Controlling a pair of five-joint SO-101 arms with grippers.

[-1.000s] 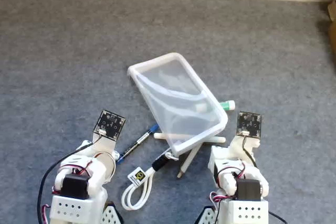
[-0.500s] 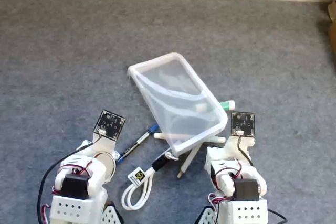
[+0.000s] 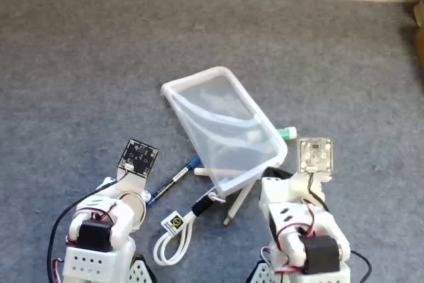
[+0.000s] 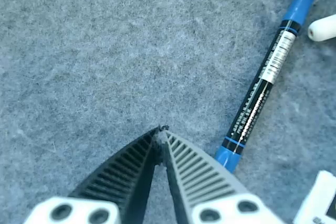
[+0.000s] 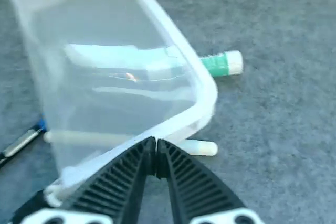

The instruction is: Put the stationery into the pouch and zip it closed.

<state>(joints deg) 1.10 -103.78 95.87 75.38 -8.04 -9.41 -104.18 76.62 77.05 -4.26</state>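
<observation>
The clear pouch lies flat in the middle of the high view, tilted, on the grey carpet. A blue pen lies just beside its lower left edge. 2 white sticks poke out from under its lower edge. A green-capped stick pokes out at its right edge. A looped white cord w/ a tag lies at the bottom, btw. the 2 arms. The left gripper has its fingers pressed together w/ nothing in them, over bare carpet near the pen's end. The right gripper has its fingers together too, empty, right by the pouch's lower edge.
</observation>
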